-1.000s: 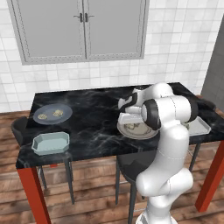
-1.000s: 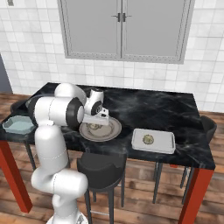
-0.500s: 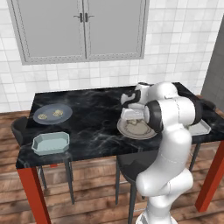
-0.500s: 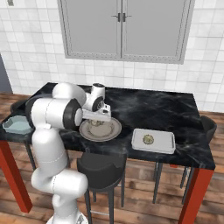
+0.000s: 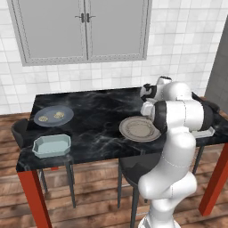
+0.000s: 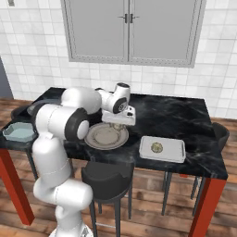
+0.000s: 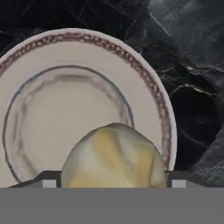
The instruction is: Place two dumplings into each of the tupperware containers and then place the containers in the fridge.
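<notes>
Tan crimped dumpling [image 7: 114, 155] sits between my gripper [image 6: 118, 125] fingers, jaws closed on it, above round beige plate [image 6: 106, 135] on black marble table [image 6: 185, 115]. White tray [image 6: 162, 149], right of plate, holds one dumpling [image 6: 157, 147].

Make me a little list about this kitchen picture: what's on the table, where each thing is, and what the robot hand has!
table: black marble top, red legs
beige plate: mid-table, below the gripper
gripper: above the beige plate's edge, shut on a dumpling
dumpling in gripper: tan lump between the finger tips
blue-grey plate: far left end, two dumplings on it
empty container: left front corner
other container: right side, one dumpling inside
cupboard: grey, two doors, on the wall, closed
</notes>
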Available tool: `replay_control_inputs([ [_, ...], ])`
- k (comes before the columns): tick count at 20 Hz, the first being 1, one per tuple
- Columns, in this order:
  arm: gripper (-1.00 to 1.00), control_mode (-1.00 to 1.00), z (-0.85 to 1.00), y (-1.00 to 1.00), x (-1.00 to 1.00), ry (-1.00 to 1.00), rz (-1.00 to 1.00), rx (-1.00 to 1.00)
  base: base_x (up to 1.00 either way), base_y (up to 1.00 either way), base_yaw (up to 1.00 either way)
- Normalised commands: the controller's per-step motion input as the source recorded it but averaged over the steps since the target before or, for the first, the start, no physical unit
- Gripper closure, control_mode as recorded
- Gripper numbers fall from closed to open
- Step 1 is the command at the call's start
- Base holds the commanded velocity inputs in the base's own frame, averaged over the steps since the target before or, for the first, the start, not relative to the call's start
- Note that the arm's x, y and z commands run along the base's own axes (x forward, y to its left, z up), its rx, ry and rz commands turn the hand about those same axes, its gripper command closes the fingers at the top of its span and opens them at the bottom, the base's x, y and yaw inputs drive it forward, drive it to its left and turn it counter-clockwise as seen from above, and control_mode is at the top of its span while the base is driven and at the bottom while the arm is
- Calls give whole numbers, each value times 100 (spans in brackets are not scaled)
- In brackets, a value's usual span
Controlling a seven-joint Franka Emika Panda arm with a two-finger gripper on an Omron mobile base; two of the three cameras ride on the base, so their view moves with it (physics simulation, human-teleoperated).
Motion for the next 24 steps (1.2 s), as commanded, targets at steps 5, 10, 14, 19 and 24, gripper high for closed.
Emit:
replay_control_inputs([
  [5, 100, -100, 0, -100, -27, 0, 0, 0, 0, 0, 0],
  [10, 100, -100, 0, -100, -29, 0, 0, 0, 0, 0, 0],
  [14, 100, -100, 2, -99, -4, 0, 0, 0, 0, 0, 0],
  [19, 100, -100, 0, -85, 0, 0, 0, 0, 0, 0, 0],
  [24, 100, -100, -3, -67, 0, 0, 0, 0, 0, 0, 0],
])
